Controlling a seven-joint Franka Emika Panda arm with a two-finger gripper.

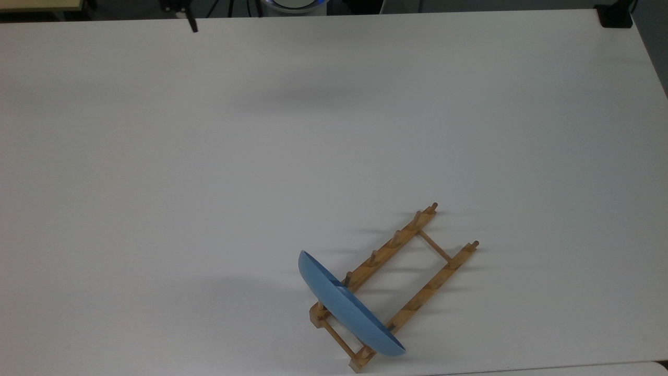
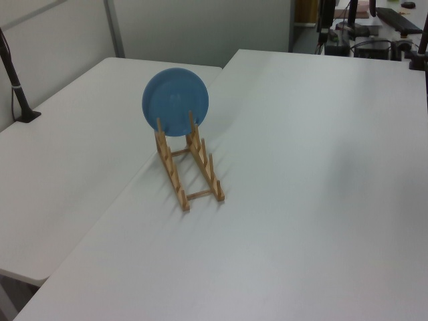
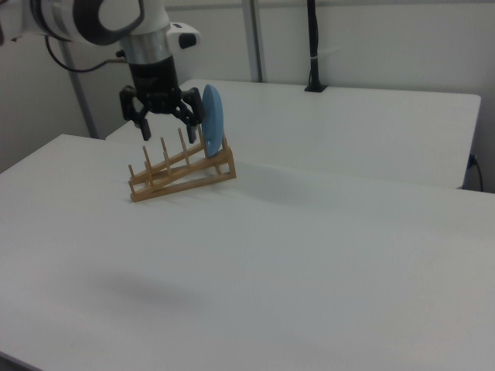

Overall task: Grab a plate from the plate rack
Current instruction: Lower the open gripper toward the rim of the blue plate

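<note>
A light-blue plate (image 1: 344,305) stands on edge in the end slot of the wooden plate rack (image 1: 433,284), near the front edge in the top view. In the left view the plate (image 2: 175,101) faces the camera at the rack's (image 2: 172,175) far end. In the right view the plate (image 3: 212,116) is edge-on at the right end of the rack (image 3: 182,179). My gripper (image 3: 166,128) hangs open and holds nothing, and it overlaps the rack in the right view. One of its dark fingers (image 1: 192,25) shows at the top view's upper left edge.
The rack sits on a wide white table (image 1: 209,156). A second white table (image 2: 67,154) adjoins it beside the rack, with a black post (image 2: 17,87) clamped at its edge. A black clamp (image 1: 616,15) sits at the top view's upper right corner.
</note>
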